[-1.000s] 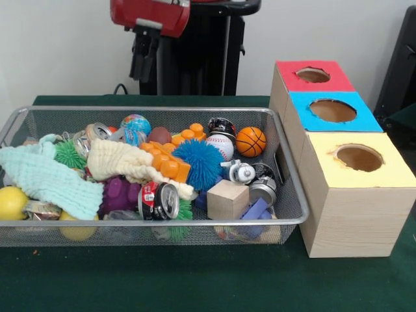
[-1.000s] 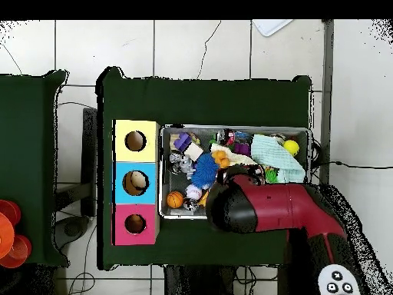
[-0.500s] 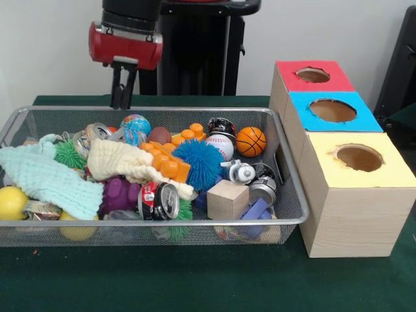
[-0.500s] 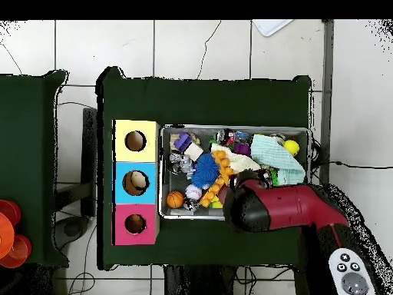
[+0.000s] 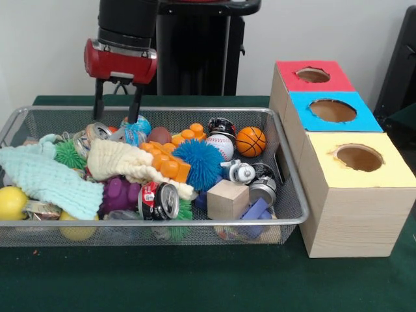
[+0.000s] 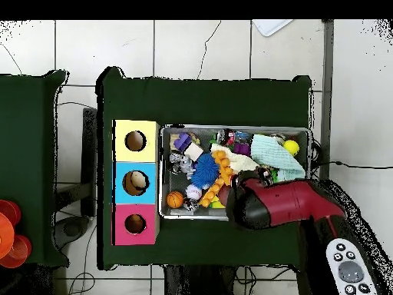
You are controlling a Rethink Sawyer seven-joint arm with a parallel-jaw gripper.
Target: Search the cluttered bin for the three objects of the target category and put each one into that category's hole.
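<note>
My gripper (image 5: 118,109) hangs open over the back of the wire bin (image 5: 286,224), a little left of its middle. Its two black fingers (image 5: 99,107) straddle the spot just above a crushed silver can (image 5: 91,134) and a globe-printed ball (image 5: 135,123); nothing is between them. The bin also holds a baseball (image 5: 221,145), a small basketball (image 5: 251,141), a blue spiky ball (image 5: 197,162), a yellow ball (image 5: 11,202), a red drink can (image 5: 159,200) and a wooden block (image 5: 227,199). In the overhead view the red arm (image 6: 280,203) hides the gripper and the bin's (image 6: 163,173) lower right part.
Three boxes with round holes stand in a row beside the bin: red (image 5: 313,75), blue (image 5: 333,110), yellow (image 5: 359,157). From above, a pale object lies in the blue hole (image 6: 136,183). A mint cloth (image 5: 45,179), a cream cloth (image 5: 127,162) and orange toy bricks (image 5: 170,159) cover other items.
The arm swung a little to the left and came lower. The fingers, close together half a second ago, have spread apart.
</note>
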